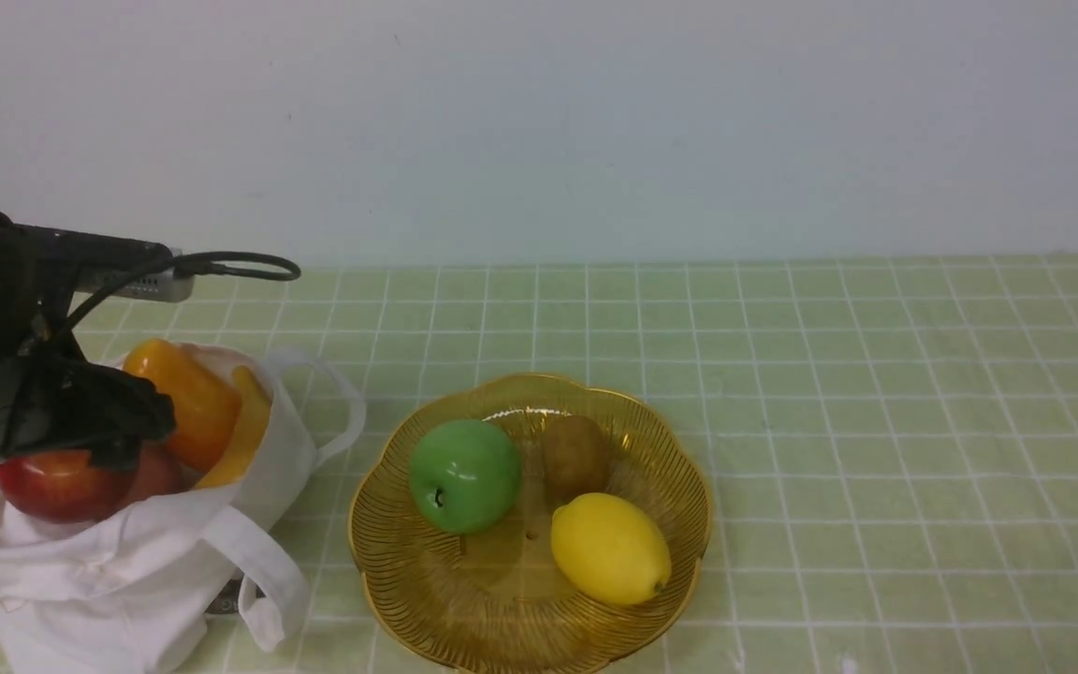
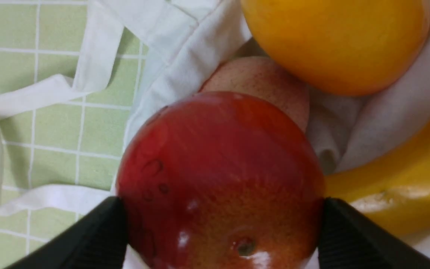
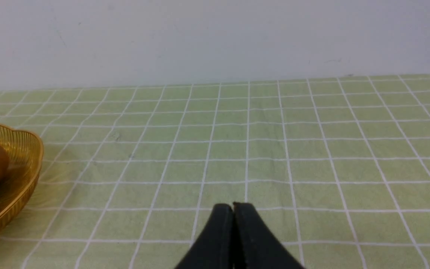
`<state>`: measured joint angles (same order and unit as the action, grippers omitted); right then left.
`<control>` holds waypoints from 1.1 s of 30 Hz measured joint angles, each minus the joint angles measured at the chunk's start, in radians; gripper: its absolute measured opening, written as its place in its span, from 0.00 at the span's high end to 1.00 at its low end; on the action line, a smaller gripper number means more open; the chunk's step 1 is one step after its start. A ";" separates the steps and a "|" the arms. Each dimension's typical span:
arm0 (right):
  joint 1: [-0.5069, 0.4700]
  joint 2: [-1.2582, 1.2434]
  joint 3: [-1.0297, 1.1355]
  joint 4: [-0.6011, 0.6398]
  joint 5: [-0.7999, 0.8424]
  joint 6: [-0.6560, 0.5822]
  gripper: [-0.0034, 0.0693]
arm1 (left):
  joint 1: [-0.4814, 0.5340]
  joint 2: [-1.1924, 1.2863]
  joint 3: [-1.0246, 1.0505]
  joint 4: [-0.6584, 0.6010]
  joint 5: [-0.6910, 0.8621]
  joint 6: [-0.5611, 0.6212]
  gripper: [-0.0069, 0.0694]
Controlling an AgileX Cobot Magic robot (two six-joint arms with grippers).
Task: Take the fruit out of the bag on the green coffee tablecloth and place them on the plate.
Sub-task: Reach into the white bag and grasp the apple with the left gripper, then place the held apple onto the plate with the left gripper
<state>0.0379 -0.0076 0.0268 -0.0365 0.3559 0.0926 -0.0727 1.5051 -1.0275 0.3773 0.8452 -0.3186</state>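
Observation:
The white bag (image 1: 127,580) lies at the near left of the green coffee tablecloth (image 1: 876,421), its mouth open. A red apple (image 1: 57,482) sits at the mouth, with an orange mango-like fruit (image 1: 188,398) and a banana (image 1: 244,431) behind it. In the left wrist view a pale peach (image 2: 263,80) shows behind the apple (image 2: 218,149). My left gripper (image 2: 222,201) has one black finger pressed on each side of the apple. The amber plate (image 1: 502,599) stands to the bag's right. My right gripper (image 3: 233,204) hovers shut over bare cloth.
On the plate lie a green apple (image 1: 464,475), a yellow lemon (image 1: 609,548) and a brown kiwi (image 1: 576,456). The bag's loop handles (image 1: 263,571) trail toward the plate. A pale wall closes off the back of the table.

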 joint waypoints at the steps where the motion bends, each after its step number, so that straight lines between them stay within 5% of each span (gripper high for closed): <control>1: 0.000 0.000 0.000 0.000 0.000 0.000 0.97 | 0.000 -0.014 -0.026 0.000 0.035 0.000 0.12; 9: 0.000 0.000 0.000 0.000 0.000 0.000 0.97 | 0.000 -0.121 -0.319 -0.172 0.313 0.058 0.12; 17: 0.000 0.000 0.000 0.000 0.000 0.000 0.97 | -0.023 -0.094 -0.327 -0.679 0.354 0.340 0.12; 33: 0.000 0.000 0.000 0.000 0.000 0.000 0.97 | -0.395 0.274 -0.311 -0.753 0.202 0.411 0.12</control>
<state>0.0379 -0.0076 0.0268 -0.0365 0.3559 0.0926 -0.4680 1.7791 -1.3389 -0.3753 1.0473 0.0927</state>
